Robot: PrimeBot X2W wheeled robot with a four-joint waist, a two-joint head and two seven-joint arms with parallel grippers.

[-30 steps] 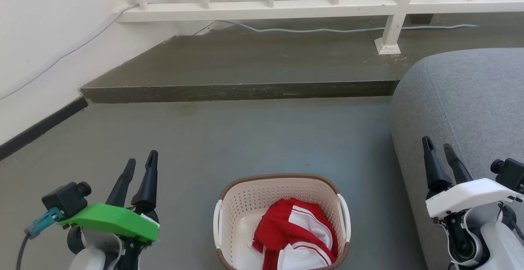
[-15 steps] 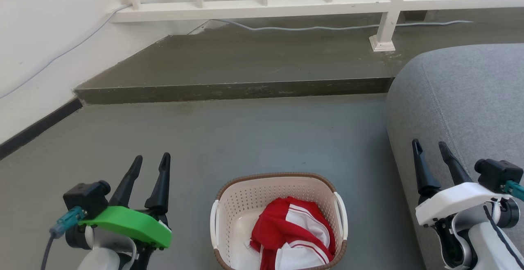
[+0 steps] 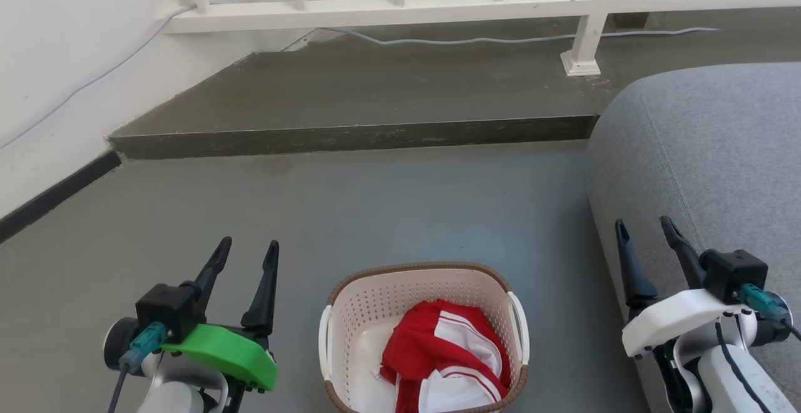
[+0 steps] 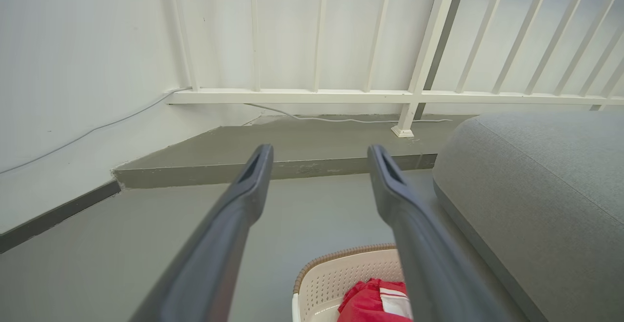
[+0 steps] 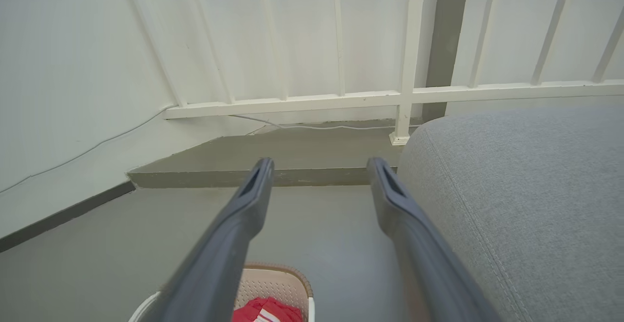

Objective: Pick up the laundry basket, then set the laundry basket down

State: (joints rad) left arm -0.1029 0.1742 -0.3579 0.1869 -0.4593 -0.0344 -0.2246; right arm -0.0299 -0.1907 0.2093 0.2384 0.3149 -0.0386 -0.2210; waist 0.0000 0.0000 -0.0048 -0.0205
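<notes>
Laundry basket [image 3: 400,300]: perforated cream plastic, woven brown rim | red-white cloth [image 3: 444,356] inside | left hand [image 3: 249,244], right hand [image 3: 642,222]: spread, empty

Holding the left end effector [image 3: 249,243] low at the left, fingers spread apart, pointing forward; holding the right end effector [image 3: 642,221] likewise at the right, fingers parted.

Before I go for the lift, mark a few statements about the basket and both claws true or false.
1. The laundry basket sits on the floor. True.
2. The left claw and the right claw are both open. True.
3. The right claw touches a basket handle. False: it is apart from the basket, by the grey sofa.
4. The basket is empty. False: a red and white garment lies inside.
</notes>
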